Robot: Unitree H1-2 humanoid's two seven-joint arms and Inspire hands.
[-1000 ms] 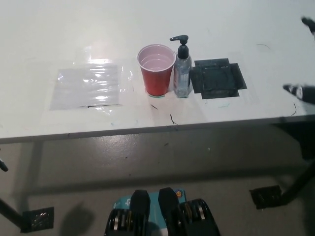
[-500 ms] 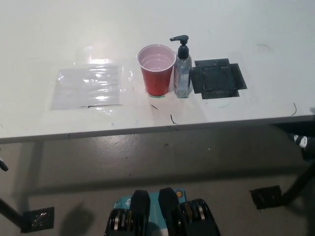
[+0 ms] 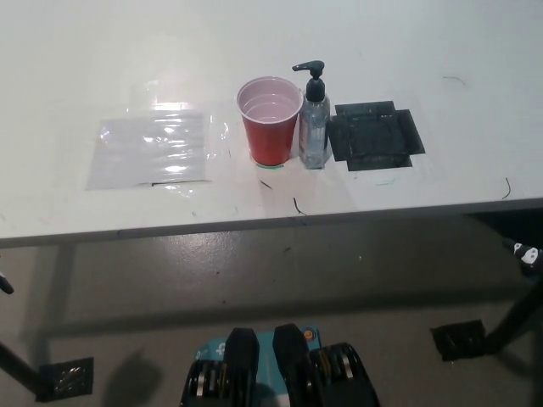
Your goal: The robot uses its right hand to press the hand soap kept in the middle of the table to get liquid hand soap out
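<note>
Red cup (image 3: pixel 270 119) touches soap bottle (image 3: pixel 314 119); black patch (image 3: pixel 374 136) just beside

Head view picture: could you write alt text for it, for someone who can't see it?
A clear soap pump bottle with a black pump stands mid-table beside a red cup on a white table, untouched. A clear plastic sheet lies to their left and a black taped patch to their right. Only a bit of the robot's black right hand shows at the right edge, below table level.
</note>
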